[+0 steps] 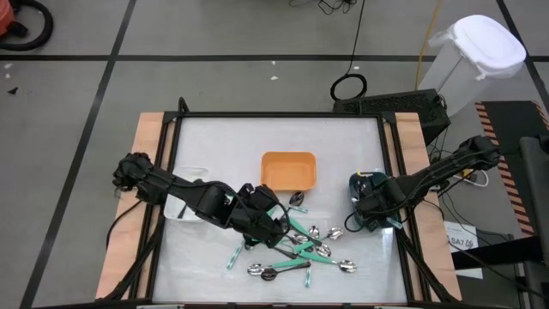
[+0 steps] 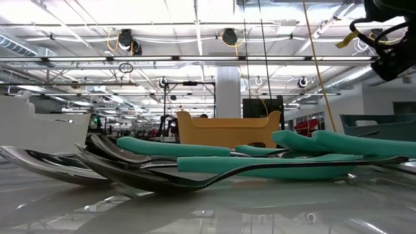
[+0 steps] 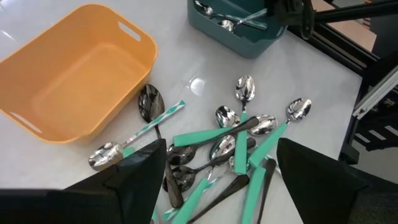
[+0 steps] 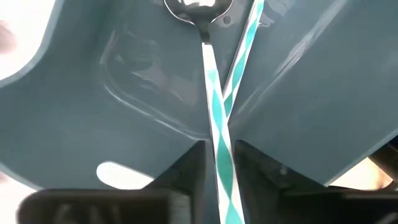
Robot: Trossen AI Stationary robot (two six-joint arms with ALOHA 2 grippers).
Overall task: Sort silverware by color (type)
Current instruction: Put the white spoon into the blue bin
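The silverware pile lies flat on the white table near its near edge: shiny spoons with teal-green, striped or black handles, also in the left wrist view and low view. My left gripper hovers open above the pile's left part, its fingers well above the spoons without touching them. My right gripper is over the dark teal bin, closing on a striped spoon. More spoons lie inside that bin. My right gripper has the striped teal-and-white handle of a spoon between its two fingers, coming from above with the fingers lying along the handle. The spoon leans with its bowl down inside the dark teal bin; whether the bowl touches the floor I cannot tell.
An orange bin stands at the table's middle, just beyond the pile. A white bin sits under my left arm. A second striped handle leans in the dark teal bin. Black frame rails edge the table.
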